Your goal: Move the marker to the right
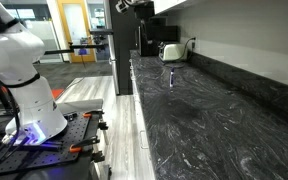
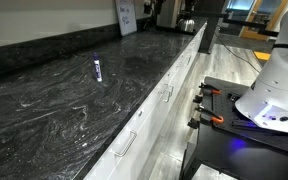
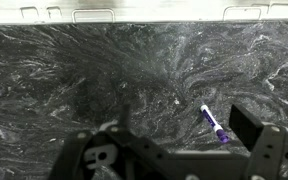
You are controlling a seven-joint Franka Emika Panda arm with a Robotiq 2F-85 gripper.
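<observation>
The marker [image 3: 214,123] is a short bluish-purple pen with a whitish end. It stands upright on the dark marbled countertop [image 3: 74,70]. It also shows in both exterior views [image 1: 171,78] [image 2: 97,70], alone on the counter. In the wrist view my gripper [image 3: 183,122] is open and empty, above the counter. The marker stands between the two fingers, close to the right-hand finger, and nothing touches it.
A silver appliance [image 1: 170,50] and a dark coffee machine [image 1: 149,35] stand at the far end of the counter, also seen in an exterior view [image 2: 169,14]. The counter's front edge [image 2: 174,70] drops to white cabinets. The robot base [image 2: 274,90] stands on a black table beside it.
</observation>
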